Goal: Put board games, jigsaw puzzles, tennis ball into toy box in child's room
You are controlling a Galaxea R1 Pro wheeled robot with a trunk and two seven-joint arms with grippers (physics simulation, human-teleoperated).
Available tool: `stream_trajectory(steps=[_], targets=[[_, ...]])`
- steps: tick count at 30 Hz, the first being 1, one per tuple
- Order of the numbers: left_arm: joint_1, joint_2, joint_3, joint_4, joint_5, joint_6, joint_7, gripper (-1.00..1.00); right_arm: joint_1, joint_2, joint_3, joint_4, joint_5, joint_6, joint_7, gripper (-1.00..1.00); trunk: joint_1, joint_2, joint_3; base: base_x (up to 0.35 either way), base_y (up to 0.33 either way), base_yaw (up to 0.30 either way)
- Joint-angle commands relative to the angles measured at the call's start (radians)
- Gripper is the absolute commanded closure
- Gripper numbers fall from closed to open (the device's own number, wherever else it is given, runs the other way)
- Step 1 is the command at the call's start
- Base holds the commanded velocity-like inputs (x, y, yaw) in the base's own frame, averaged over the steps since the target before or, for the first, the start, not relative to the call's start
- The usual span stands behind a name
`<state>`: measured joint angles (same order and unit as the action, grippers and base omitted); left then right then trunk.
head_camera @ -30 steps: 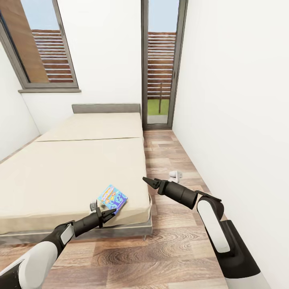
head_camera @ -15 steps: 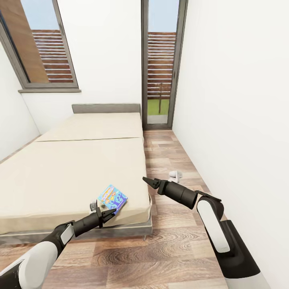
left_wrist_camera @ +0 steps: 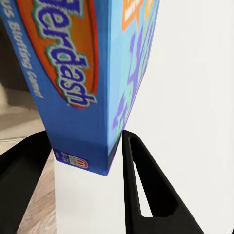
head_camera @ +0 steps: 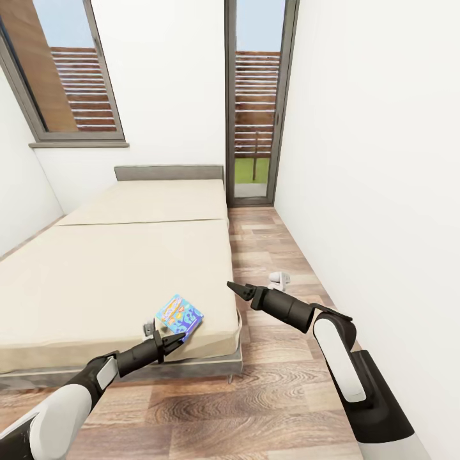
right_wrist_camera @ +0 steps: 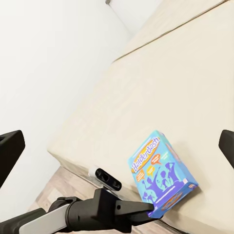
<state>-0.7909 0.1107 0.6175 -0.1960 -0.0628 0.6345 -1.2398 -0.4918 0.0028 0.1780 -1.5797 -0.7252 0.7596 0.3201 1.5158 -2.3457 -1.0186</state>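
Note:
A bright blue board game [head_camera: 179, 314] with orange print lies on the beige bed [head_camera: 108, 268], close to its near right corner. My left gripper [head_camera: 177, 337] reaches in from the foot of the bed and is shut on the box's nearest corner. In the left wrist view the blue box [left_wrist_camera: 83, 73] sits between the two black fingers [left_wrist_camera: 146, 185]. The right wrist view looks across at the same box [right_wrist_camera: 162, 170] with the left gripper [right_wrist_camera: 146, 208] at its low corner. My right gripper [head_camera: 237, 287] hovers open beside the bed's right edge, holding nothing.
A strip of wood plank floor [head_camera: 275, 255] runs between the bed and the white right wall [head_camera: 377, 191], ending at a tall glass door [head_camera: 255, 102]. The small white camera on my right wrist shows against that strip. A grey headboard [head_camera: 169, 172] stands at the far wall.
The left fingers have drawn in slightly around the box's near corner. The right arm and the camera have stayed still.

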Motion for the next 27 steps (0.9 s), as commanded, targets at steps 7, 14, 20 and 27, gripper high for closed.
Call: stream_trajectory(steps=[7, 14, 20, 27], targets=[[-0.001, 0.000, 0.006, -0.001, -0.008, 0.009, -0.047, 1.00, -0.001, 0.000, -0.001, 0.000, 0.001, 0.004, 0.002, -1.00, -0.027, 0.049, 0.021, 0.000, 0.000, 0.000], [-0.001, 0.001, 0.005, -0.003, -0.010, 0.018, -0.101, 1.00, -0.001, 0.002, -0.001, 0.001, 0.002, 0.004, 0.001, -1.00, -0.054, 0.098, 0.043, 0.000, 0.000, 0.000], [-0.001, 0.001, 0.004, -0.003, -0.011, 0.021, -0.108, 1.00, -0.001, 0.003, -0.001, 0.001, 0.003, 0.004, 0.001, -1.00, -0.065, 0.119, 0.052, 0.000, 0.000, 0.000], [-0.001, 0.002, -0.004, -0.031, -0.013, 0.025, -0.191, 1.00, -0.001, 0.003, -0.001, 0.001, 0.003, 0.004, -0.001, -1.00, -0.065, 0.119, 0.052, 0.000, 0.000, 0.000]])
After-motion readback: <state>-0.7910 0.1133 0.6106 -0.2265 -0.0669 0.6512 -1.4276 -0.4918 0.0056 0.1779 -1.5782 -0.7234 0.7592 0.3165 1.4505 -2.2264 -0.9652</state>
